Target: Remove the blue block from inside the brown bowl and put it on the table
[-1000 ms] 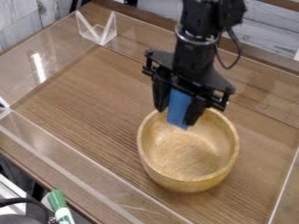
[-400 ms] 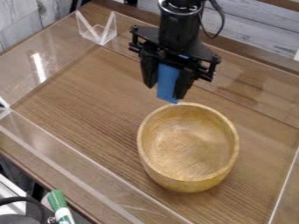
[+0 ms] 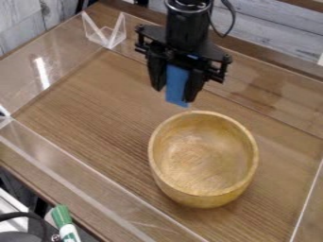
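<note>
Now gripper (image 3: 184,83) clamping blue block (image 3: 183,85), beyond brown bowl (image 3: 203,158)

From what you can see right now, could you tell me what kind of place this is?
Probably a robot lab test bench: a wood-grain table fenced by low clear acrylic walls, with one arm's gripper holding a blue block above a brown bowl.

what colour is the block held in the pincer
Medium blue: the blue block is plain and matte, seen in the only camera view.
</note>
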Tool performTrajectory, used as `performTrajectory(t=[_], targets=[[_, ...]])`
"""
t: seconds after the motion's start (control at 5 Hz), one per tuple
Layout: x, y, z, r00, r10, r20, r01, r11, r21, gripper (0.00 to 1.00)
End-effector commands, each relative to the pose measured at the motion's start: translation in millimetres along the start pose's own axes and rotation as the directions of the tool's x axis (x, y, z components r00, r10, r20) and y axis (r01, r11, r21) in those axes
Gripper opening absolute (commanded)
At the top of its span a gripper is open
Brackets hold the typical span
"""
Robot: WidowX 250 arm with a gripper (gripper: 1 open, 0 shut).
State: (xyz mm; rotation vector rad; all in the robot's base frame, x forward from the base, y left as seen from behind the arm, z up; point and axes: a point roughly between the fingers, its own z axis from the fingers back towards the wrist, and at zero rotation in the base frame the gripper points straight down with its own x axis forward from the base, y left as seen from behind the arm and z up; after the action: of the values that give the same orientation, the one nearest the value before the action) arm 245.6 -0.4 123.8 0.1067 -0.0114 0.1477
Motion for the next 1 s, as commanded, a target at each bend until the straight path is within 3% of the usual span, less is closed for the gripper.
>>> performTrajectory(t=[0.0,0.8], targets=[[7.1,5.7,11.0,0.998,0.014,0.056,-0.014,1.0,-0.008,0.0],[18.6,24.2,-8.6,0.999,0.019,0.046,-0.019,1.0,0.016,0.0]])
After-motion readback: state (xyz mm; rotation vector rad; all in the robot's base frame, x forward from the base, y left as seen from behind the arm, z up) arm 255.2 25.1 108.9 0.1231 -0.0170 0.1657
